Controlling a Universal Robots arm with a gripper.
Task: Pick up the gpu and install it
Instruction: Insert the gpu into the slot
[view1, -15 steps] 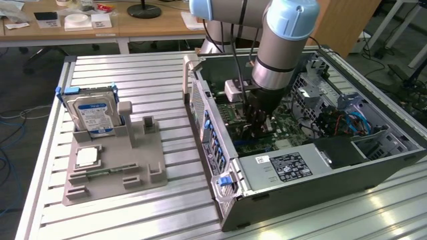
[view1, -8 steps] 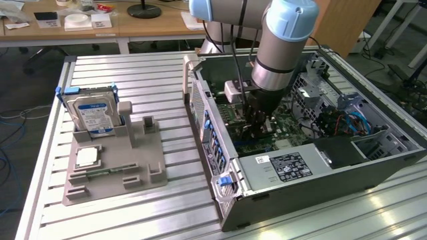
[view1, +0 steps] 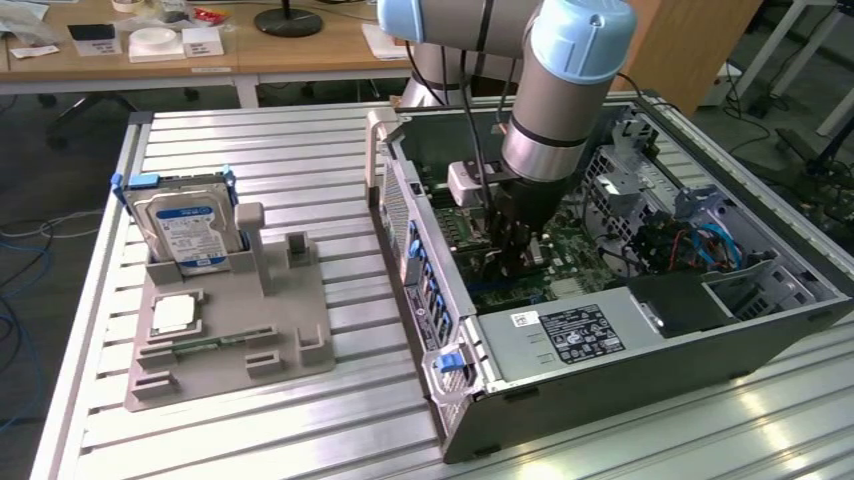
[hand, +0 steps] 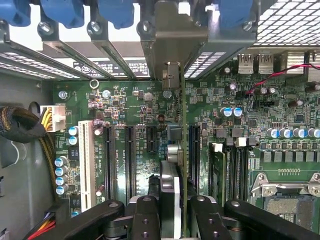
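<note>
Exterior view: taken from above, obliquely, table (view1: 267, 420) and open case (view1: 641, 330) covered. Wrist view: aimed closely down at motherboard (hand: 125, 105), shared by both.

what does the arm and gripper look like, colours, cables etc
The arm is a silver-grey metal tube with pale blue rounded joint caps and a black ring band near the wrist. A thin black cable hangs beside it. The gripper is black, with jointed finger links held by round pins.

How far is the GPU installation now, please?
Done: the gpu has left the gray holder; the hard drive remains there. In hand: the pincer grips the card edge-on over the motherboard slots, its bracket at the rear openings. Left: whether it is fully seated cannot be told.
</note>
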